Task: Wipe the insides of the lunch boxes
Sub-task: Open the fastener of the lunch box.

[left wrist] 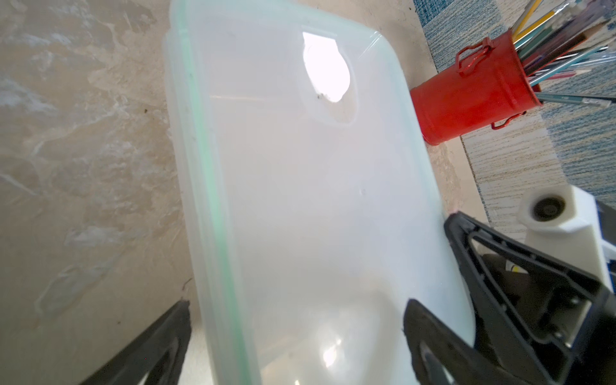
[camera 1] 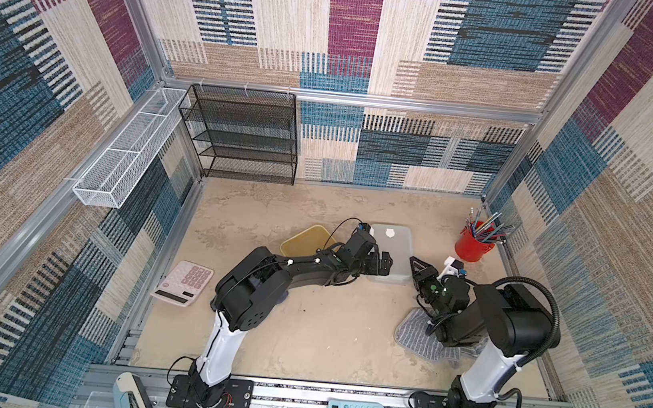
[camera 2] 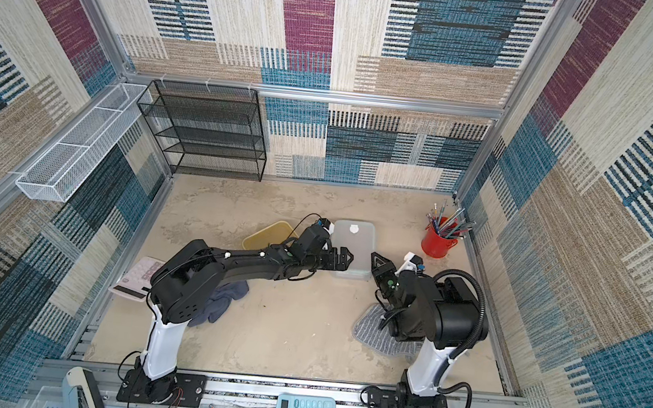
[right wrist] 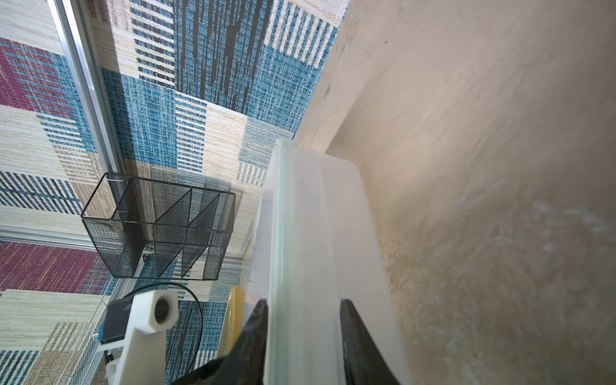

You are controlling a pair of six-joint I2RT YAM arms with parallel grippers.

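The clear frosted lunch box [camera 1: 393, 242] lies in the middle of the table with its green-sealed lid [left wrist: 300, 200] on. My right gripper [camera 1: 414, 265] is shut on this box's right side; in the right wrist view its fingers [right wrist: 303, 320] clamp the rim and wall. My left gripper [camera 1: 388, 263] hangs over the box's left edge, wide open and holding nothing; its fingers [left wrist: 296, 346] stand apart on either side of the lid's edge. The amber-yellow lunch box [camera 1: 304, 240] sits tilted to the left, partly hidden by the left arm.
A red pen cup [camera 1: 473, 244] stands at the back right. A grey striped cloth [camera 1: 414, 336] lies under the right arm and a blue cloth [camera 2: 221, 302] under the left. A pink calculator [camera 1: 184, 283] lies left, a black mesh rack [camera 1: 244, 137] at the back.
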